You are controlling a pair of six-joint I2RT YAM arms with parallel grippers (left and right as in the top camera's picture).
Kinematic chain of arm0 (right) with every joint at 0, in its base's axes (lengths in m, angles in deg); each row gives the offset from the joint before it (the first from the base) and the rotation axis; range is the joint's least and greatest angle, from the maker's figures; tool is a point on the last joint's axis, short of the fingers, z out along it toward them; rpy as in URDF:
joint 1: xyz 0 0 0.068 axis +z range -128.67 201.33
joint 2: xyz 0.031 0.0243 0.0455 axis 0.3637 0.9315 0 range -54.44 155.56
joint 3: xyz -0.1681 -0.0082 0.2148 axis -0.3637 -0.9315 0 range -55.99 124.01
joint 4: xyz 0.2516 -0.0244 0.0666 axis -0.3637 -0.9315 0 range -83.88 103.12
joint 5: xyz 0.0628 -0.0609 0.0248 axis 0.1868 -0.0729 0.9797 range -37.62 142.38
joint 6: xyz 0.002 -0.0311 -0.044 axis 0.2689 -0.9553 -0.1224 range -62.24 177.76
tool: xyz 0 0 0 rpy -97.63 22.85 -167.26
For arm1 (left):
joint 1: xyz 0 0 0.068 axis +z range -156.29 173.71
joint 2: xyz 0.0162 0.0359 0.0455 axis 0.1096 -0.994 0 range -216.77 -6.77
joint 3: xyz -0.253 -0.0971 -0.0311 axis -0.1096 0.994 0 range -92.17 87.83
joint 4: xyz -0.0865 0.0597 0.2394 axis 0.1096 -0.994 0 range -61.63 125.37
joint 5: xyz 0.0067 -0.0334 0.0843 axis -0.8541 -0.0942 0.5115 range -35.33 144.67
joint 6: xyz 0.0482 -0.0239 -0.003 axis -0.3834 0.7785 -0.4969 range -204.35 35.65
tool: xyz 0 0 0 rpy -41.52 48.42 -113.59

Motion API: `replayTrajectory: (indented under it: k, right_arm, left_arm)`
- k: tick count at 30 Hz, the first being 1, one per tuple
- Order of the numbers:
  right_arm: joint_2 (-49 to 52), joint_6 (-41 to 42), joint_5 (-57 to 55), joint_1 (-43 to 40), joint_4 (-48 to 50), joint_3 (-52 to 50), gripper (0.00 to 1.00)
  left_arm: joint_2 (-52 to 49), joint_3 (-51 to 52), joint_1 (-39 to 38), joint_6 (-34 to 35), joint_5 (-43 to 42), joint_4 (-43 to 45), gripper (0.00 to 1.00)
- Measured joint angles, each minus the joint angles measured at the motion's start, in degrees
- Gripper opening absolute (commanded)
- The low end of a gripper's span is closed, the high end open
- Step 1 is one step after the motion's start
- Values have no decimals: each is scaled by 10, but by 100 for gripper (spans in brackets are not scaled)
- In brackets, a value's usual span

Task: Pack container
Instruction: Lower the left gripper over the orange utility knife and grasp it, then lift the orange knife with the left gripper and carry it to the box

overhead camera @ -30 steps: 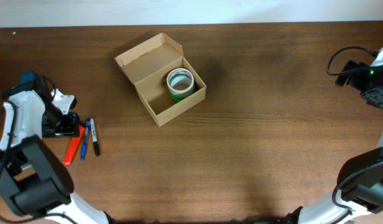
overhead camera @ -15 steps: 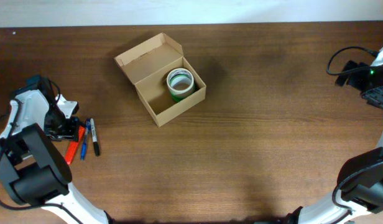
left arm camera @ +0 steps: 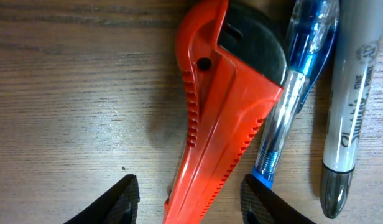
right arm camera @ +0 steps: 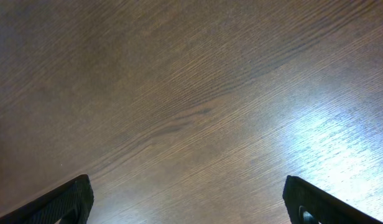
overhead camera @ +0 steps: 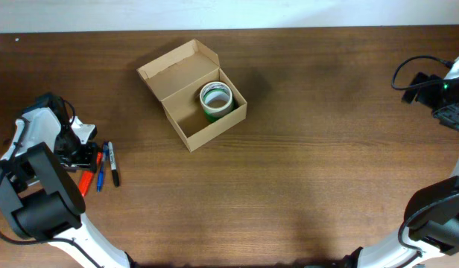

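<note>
The cardboard box (overhead camera: 186, 117) sits lid open toward the table's (overhead camera: 304, 164) far edge, left of centre, a green tape roll (overhead camera: 215, 99) upright inside; near the left edge, the left gripper (left arm camera: 190, 198) hangs released, jaws astride an orange utility knife (left arm camera: 222, 112) beside a blue pen (left arm camera: 300, 87) and a marker (left arm camera: 356, 106); by the right edge, the right gripper (right arm camera: 191, 199) is spread wide.
</note>
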Motion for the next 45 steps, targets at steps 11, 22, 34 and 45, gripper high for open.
replayTrajectory:
  k: [11,22,34,45]
  right_arm:
    - [0,0,0,0,0,0,99]
    - [0,0,0,0,0,0,99]
    - [0,0,0,0,0,0,99]
    - [0,0,0,0,-1,0,99]
  left_arm:
    - [-18,0,0,-20,0,20,52]
    - [-28,-3,0,-31,-2,23,20]
    - [-32,-16,2,-20,-28,21,2]
    - [-71,-278,-27,64,-79,-132,2]
